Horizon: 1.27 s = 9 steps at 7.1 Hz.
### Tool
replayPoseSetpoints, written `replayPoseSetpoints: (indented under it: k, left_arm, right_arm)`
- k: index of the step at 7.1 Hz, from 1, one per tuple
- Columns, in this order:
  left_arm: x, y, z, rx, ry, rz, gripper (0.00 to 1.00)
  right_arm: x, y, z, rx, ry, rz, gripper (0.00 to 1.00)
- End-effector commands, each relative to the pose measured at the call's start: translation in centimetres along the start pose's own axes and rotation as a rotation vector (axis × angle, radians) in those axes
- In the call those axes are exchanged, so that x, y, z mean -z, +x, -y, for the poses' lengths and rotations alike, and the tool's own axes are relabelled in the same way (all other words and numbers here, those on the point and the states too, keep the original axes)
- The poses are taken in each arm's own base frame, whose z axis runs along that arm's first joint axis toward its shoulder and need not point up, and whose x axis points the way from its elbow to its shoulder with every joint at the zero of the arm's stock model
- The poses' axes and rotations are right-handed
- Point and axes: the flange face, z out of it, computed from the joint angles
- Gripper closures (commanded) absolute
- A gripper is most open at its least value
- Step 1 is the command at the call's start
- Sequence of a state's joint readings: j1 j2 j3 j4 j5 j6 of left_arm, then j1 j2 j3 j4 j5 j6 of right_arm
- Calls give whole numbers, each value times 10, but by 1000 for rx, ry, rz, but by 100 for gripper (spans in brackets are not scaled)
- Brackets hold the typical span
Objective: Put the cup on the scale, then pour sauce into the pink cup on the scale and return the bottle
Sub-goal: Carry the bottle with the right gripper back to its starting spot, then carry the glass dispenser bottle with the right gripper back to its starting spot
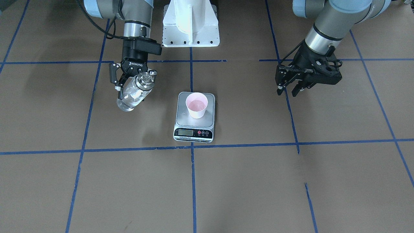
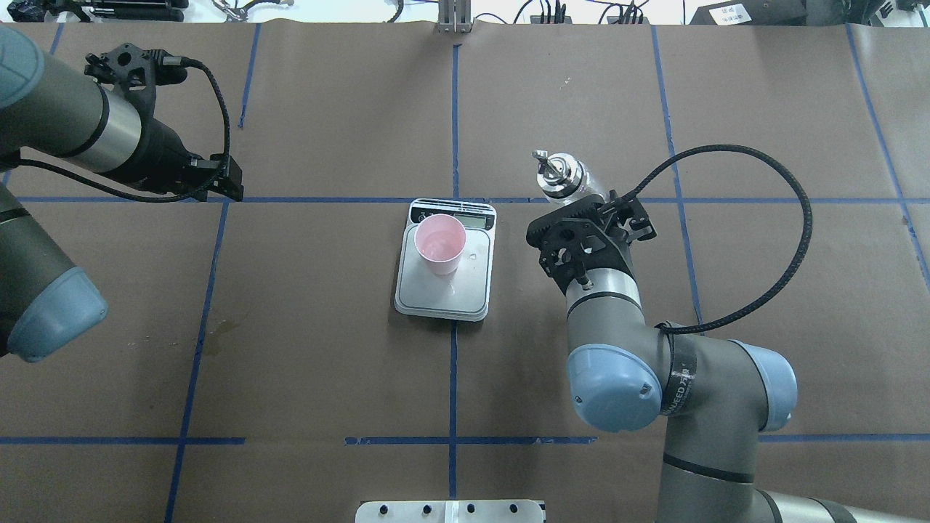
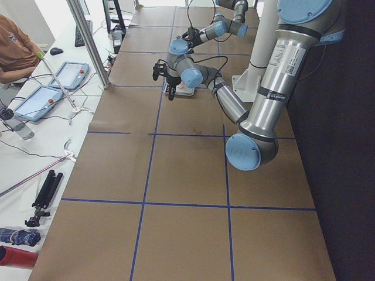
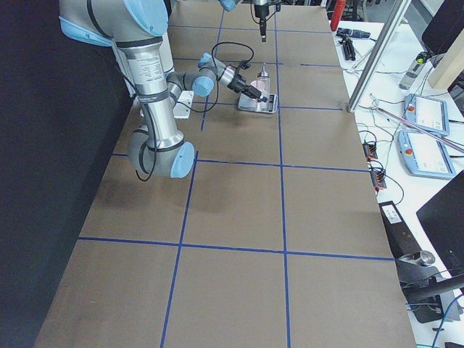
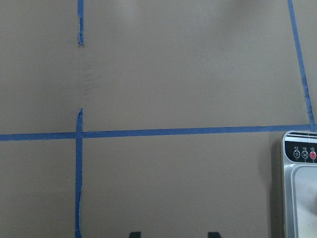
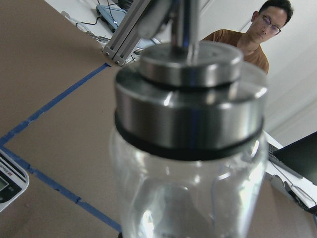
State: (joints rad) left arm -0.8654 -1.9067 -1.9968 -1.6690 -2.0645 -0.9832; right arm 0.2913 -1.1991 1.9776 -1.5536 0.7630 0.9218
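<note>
**A:** Start on the robot's left. What is that arm doing?

**B:** The left gripper (image 1: 288, 92) hangs over the brown table (image 2: 312, 341), well apart from the scale. Its fingers (image 1: 279, 90) are spread, with nothing between them. The left wrist camera shows two dark tips at its bottom edge, apart from each other, over bare paper and blue tape lines (image 5: 163, 132).

**A:** And in the middle?

**B:** The scale (image 2: 472, 287) lies flat across a tape line, with its display end pointing away from the robot. The cup (image 2: 439, 244) stands upright at about the middle of the silver platform, well inside its edges. The inside of the cup is pink. I can't tell whether any liquid lies in it.

**A:** Where is the bottle?

**B:** It is on the robot's right of the scale, near it but not touching. The right gripper (image 1: 128, 86) is clamped around the glass body of the bottle (image 1: 132, 95), one finger on each side. The bottle is tipped well over toward the scale. Its metal collar (image 2: 565, 181) and thin spout (image 2: 541, 156) show above the fingers. The spout is off to the side of the scale, apart from the cup. The base of the bottle is well clear of the table.

**A:** And the sauce?

**B:** The sauce (image 1: 126, 103) shows as clear liquid through the glass, full of glints. The level is hard to read.

**A:** Anything further right?

**B:** In the right wrist view, behind the collar, a person (image 6: 250, 54) in a brown shirt is beyond the table's far edge.
</note>
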Motion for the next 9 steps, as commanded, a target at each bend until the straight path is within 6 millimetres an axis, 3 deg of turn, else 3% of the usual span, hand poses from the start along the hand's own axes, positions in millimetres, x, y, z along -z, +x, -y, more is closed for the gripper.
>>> replayPoseSetpoints:
  k: [1,4,5,7,9]
  left_arm:
    - [0,0,0,0,1,0,44]
    - [13,6,-4,-10,12,-20,38]
    - [14,7,-4,-12,12,-22,37]
    - [12,6,-4,-13,9,-17,32]
    - [12,8,-5,-15,8,-20,26]
  right_arm:
    - [-16,27,-32,-208,-41,6,100]
    - [-36,68,-76,-338,-30,-7,100]
    - [-37,73,-80,-445,-24,1,100]
    - [-44,103,-114,-528,-12,31,100]
    - [-70,100,-147,-573,-8,34,100]
